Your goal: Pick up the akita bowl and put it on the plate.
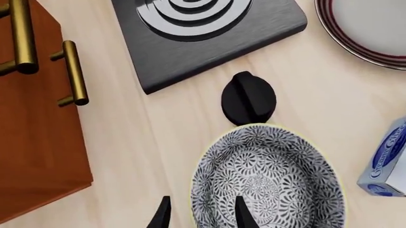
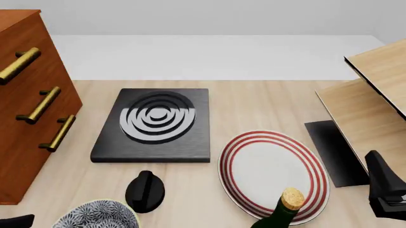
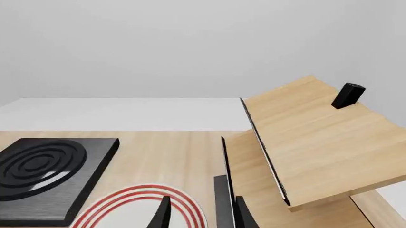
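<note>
Two tools: left works the bowl, right waits idle by the plate.
Left wrist view, bowl: the bowl (image 1: 269, 178) fills the lower middle of the frame, its lower edge cut off.
Left wrist view, left tool: the left tool (image 1: 201, 213) shows only two fingertips at the bottom edge, parted, one over the bowl's rim and one outside it, likely straddling the rim for a pinch; whether it already grips I cannot tell.
Left wrist view, surroundings: a knob (image 1: 248, 98) lies just beyond the bowl, a black slab (image 1: 209, 42) past it, the plate (image 1: 368, 31) cropped at the upper right, a blue carton (image 1: 387, 164) cut by the right edge.
Front view, bowl: only its rim (image 2: 96, 216) shows at the lower left; the arm there is barely visible.
Front view, plate: the plate sits lower centre-right on the table (image 2: 254, 104), bare, partly masked by a bottle (image 2: 282, 211).
Right wrist view, right tool: the right tool (image 3: 201, 213) is released, holding nothing, above the plate's edge.
</note>
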Action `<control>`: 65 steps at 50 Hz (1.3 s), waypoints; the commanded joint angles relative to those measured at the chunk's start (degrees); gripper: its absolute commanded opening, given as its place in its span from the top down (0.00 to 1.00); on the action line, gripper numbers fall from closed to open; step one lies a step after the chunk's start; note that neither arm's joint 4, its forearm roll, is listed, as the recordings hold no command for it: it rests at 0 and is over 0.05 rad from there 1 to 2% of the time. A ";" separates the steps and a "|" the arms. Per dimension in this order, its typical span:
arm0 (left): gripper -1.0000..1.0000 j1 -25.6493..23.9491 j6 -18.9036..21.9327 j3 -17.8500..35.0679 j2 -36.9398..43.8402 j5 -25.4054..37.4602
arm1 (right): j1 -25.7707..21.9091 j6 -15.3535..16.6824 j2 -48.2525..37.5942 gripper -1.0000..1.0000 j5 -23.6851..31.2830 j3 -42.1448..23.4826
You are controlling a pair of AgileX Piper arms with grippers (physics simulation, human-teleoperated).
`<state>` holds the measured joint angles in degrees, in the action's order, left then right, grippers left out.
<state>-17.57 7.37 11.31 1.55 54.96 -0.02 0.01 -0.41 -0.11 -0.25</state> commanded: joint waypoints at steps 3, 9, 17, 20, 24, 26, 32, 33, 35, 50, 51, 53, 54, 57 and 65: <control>0.00 0.65 0.62 -3.01 -0.28 -1.70 | 0.00 0.01 0.01 0.00 0.00 0.00; 0.00 1.15 0.84 -3.98 -0.30 -2.36 | 0.00 0.00 -0.02 0.00 0.00 0.00; 0.00 1.49 1.66 -6.06 0.54 -4.61 | 0.00 0.00 -0.01 0.00 0.00 0.00; 0.00 1.66 1.60 -6.15 0.90 -5.12 | 0.00 0.00 -0.01 0.00 0.00 0.00; 0.00 1.78 1.51 -6.56 1.31 -5.65 | 0.00 0.00 0.01 0.00 0.00 0.00; 0.00 2.09 1.91 -6.84 1.72 -6.20 | -0.01 0.00 -0.02 0.00 0.00 0.00; 0.00 1.98 1.76 -7.54 3.02 -7.78 | 0.00 0.01 0.00 0.00 0.00 0.00; 0.00 2.00 1.82 -7.71 3.03 -7.86 | 0.00 0.01 0.01 0.00 0.00 0.00; 0.00 2.06 1.71 -7.90 3.18 -8.11 | 0.00 -0.01 -0.01 0.00 0.00 0.00; 0.00 2.69 1.85 -10.05 4.55 -10.17 | -0.01 -0.01 0.00 0.00 0.00 0.00; 0.00 2.75 1.87 -10.12 4.55 -10.20 | 0.00 0.00 -0.01 0.00 0.00 0.00; 0.00 2.69 1.79 -10.41 4.70 -10.40 | 0.00 -0.01 -0.01 0.00 0.00 0.00; 0.00 2.78 1.88 -10.63 4.85 -10.62 | -0.01 0.00 0.01 0.00 0.00 0.00; 0.00 2.94 1.86 -11.16 5.24 -11.19 | 0.01 0.00 -0.01 0.00 0.00 0.00; 0.00 3.06 1.78 -11.23 5.12 -10.29 | 0.00 0.01 0.00 0.00 0.00 0.00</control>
<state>-14.73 9.21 3.77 6.19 44.20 -0.01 0.01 -0.41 -0.11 -0.25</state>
